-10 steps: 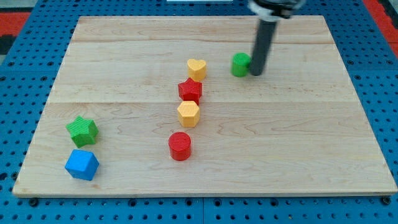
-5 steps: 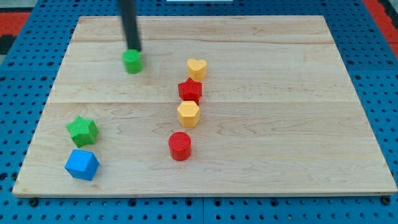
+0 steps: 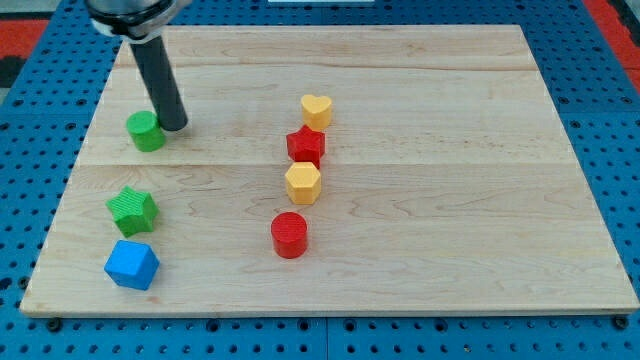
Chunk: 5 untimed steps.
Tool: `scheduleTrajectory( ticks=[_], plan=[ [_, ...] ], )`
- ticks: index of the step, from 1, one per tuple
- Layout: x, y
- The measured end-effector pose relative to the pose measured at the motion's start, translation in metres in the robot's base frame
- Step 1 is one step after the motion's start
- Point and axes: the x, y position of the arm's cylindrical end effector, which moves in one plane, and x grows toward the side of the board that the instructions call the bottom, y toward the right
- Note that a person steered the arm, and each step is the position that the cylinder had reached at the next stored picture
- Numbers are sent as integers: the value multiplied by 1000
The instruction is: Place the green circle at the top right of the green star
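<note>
The green circle (image 3: 146,131) lies on the wooden board (image 3: 420,210) at the view's upper left. My tip (image 3: 175,126) stands right beside it, touching its right side. The green star (image 3: 132,209) lies lower at the view's left, below the green circle and slightly to the left of it, with a clear gap between them.
A blue cube (image 3: 132,264) sits just below the green star. A column in the middle holds a yellow heart (image 3: 316,110), a red star (image 3: 306,146), a yellow hexagon (image 3: 302,183) and a red cylinder (image 3: 289,235).
The green circle has been pushed from the board's upper right across to the upper left and downward, with my tip following it. The other blocks have not moved.
</note>
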Motion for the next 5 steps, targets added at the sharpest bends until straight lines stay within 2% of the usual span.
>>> scheduleTrajectory(
  ticks=[1, 2, 3, 4, 5],
  plan=[
    [-14, 25],
    [-21, -34],
    [-1, -60],
    [30, -34],
    [8, -37]
  ],
)
